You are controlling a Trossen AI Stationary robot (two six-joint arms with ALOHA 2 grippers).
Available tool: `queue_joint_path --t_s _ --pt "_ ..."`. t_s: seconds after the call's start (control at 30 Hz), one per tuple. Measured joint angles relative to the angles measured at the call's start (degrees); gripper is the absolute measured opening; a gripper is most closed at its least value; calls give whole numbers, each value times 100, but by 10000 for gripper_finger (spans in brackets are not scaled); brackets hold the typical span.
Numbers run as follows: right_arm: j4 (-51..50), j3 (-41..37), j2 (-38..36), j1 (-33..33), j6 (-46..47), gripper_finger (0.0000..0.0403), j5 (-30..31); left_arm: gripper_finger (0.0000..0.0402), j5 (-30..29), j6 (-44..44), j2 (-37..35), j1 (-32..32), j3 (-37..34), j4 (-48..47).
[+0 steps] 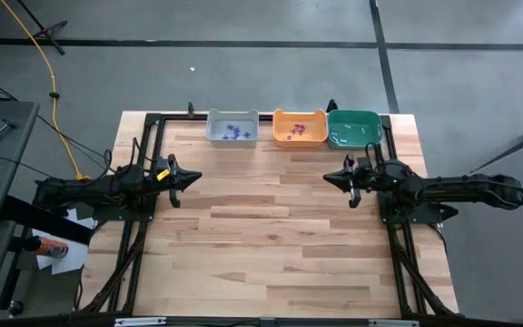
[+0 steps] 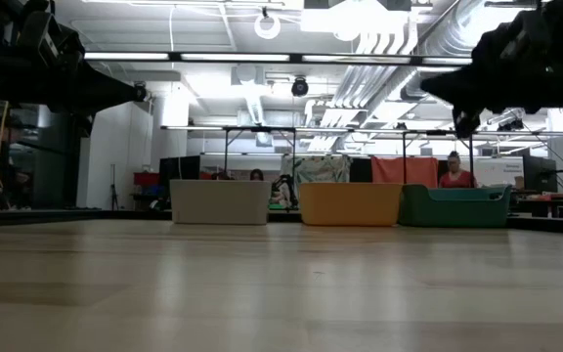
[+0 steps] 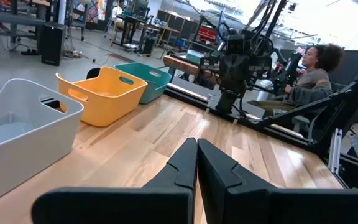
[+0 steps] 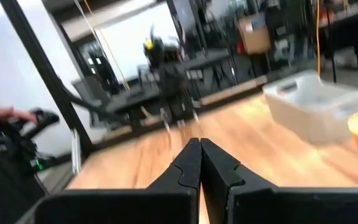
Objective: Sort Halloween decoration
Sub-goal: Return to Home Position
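Hovering above the table [image 1: 261, 241], well left of the orange bin [image 1: 300, 113] and nearer the front edge, the left end effector [image 1: 196, 178] is pointing inward with its fingers pressed together on nothing. Just left of the orange bin, the grey bin [image 1: 232, 113] is holding a cluster of purple and bluish trinkets [image 1: 234, 133]. The orange bin itself is holding a few purple and reddish trinkets [image 1: 295, 133]. Just right of the orange bin, the teal bin [image 1: 354, 113] is showing only faint pale bits I cannot make out. Slightly right of the orange bin and nearer the front edge, the right end effector [image 1: 327, 178] is facing the left one, its fingers likewise pressed together and empty. No trinket is lying on the bare wood, so the sorting is looking finished. Such tiny pieces are probably feather-light, springy and quick to skid. Pinching the body rather than a thin leg is looking safest.
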Motion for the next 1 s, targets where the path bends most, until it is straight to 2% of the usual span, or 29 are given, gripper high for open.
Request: queue_joint_path --t_s 0.2,0.33,0.63,0.9,1.0 --pt "-882 -2 -1 0 24 0 0 1 0 1 -52 -1 -2 0" --pt "-1488 -2 -40 0 24 0 0 1 0 1 -351 -44 -4 28" --pt "-3743 -4 -1865 8 29 0 24 1 -4 2 -335 -46 -7 171" --pt "-3710 -2 -3451 6 25 0 114 1 -20 2 -335 -46 -7 170" --pt "-3408 -32 -3489 29 25 0 149 1 -20 2 -335 -46 -7 168"
